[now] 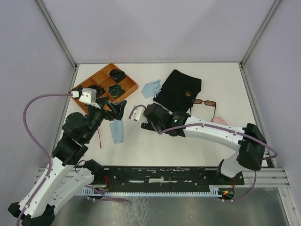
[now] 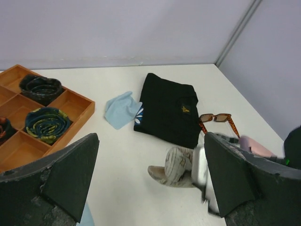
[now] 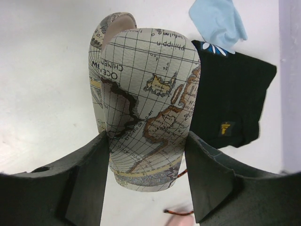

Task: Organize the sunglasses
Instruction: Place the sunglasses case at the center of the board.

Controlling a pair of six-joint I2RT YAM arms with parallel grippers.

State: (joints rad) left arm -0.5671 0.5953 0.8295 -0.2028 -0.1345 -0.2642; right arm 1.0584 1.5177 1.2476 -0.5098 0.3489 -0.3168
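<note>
My right tool (image 3: 146,137) clamps grey map-printed glasses case (image 3: 146,94), lid ajar; left tool (image 2: 150,141) spread wide, empty. Pair of brown-tinted rectangular sunglasses (image 1: 204,102) lies at 3 o'clock on counter (image 1: 225,80), just beside black folded cloth (image 1: 178,89). I'd hold case level, mouth up, while fetching them.

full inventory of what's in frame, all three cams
wooden tray: one, orange-brown, far left of table
rolled items: at least three, dark, in tray compartments
cloths: two, light blue, one beside the pouch, one by the left arm
pouch: one, black, far centre
sunglasses: one pair, brown, right of pouch
pink case: one, partly hidden behind right arm
map-print case: one, grey-beige, lid open, centre
thin red piece: one, by left arm, unidentifiable
left pincer: open, empty
right pincer: closed on map-print case
</note>
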